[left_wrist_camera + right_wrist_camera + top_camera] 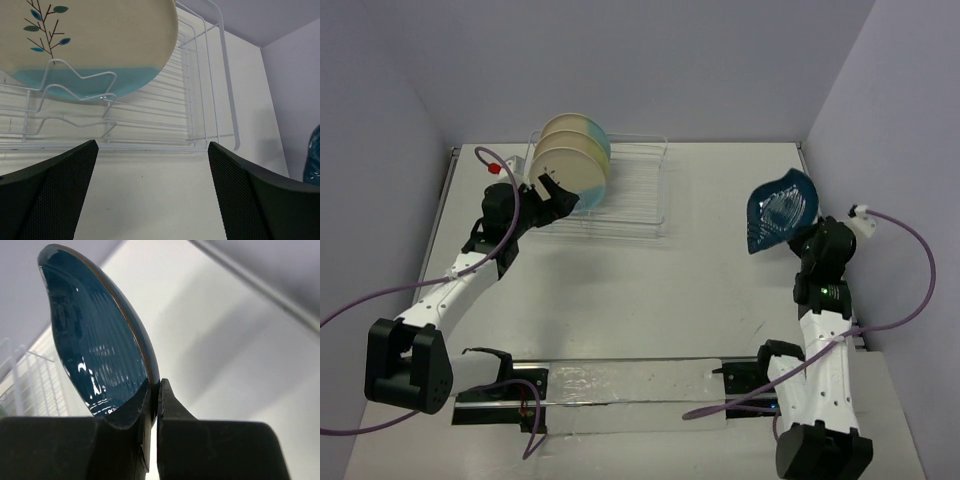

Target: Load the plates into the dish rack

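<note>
The blue plate (780, 208) is hanging in the air well to the right of the rack (625, 195), off the bench (660, 300), tilted up on edge w/ its inner face showing to the top cam. The R end effector (807, 240) is gripping it by the lower rim, fingers (175, 410) closing on the edge from both sides. The cream plates (570, 150) are standing on edge in the rack's left end, at least two, one behind the other. The front cream plate (100, 40) is showing a light-blue segment at the bottom & a sprig motif, wire dividers crossing in front of it. The L end effector (553, 192) is hovering at the rack's front-left corner, just beside that plate, jaws spread wide, gripping nothing.
</note>
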Motion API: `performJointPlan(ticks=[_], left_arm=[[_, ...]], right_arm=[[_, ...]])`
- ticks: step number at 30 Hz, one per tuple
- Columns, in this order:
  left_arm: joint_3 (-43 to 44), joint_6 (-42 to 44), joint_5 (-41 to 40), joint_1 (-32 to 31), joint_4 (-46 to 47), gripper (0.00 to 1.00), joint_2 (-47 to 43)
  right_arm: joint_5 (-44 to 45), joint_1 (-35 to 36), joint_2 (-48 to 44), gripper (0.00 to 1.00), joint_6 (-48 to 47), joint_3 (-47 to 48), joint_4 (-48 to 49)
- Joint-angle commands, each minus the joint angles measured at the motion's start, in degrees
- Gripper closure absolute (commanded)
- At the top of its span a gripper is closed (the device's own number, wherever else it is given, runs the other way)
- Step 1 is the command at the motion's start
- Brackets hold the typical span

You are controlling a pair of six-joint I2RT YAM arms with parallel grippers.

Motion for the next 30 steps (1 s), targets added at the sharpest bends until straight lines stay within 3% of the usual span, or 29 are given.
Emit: performJointPlan(ticks=[1,8,9,13,18,26,30], left_arm=[[1.5,-2.6,-3.5,0.0,1.6,0.01,-1.4],[1.0,-8.2,-16.1,0.1,-4.7,0.01,-4.9],[0.7,-9.5,-18.8,0.4,-6.6,0.01,-6.3],[-0.8,-14.6,-26.6,1.2,-13.1,0.01,-10.6],[-2.7,-19.9,-33.2,2.3,-20.1,0.01,-14.4],[-3.1,-21.4,-34.8,3.5,-26.8,0.01,-16.3],[-3.8,-21.3,-35.9,3.9,-28.4,0.01,-17.6]], right_arm=[[7.0,11.5,-0.2,1.00,-8.4,9.6,13.3],[13.0,33.4,9.4,1.00,-28.0,19.8,29.2],[15.6,37.5,13.8,1.00,-35.6,23.5,33.2],[16.2,47.6,24.6,1.00,-46.5,32.4,36.8],[15.6,53.5,37.4,1.00,-56.8,45.0,38.7],[14.5,62.3,54.3,1.00,-73.6,57.6,43.8],[12.7,65.1,61.5,1.00,-80.5,63.7,41.8]])
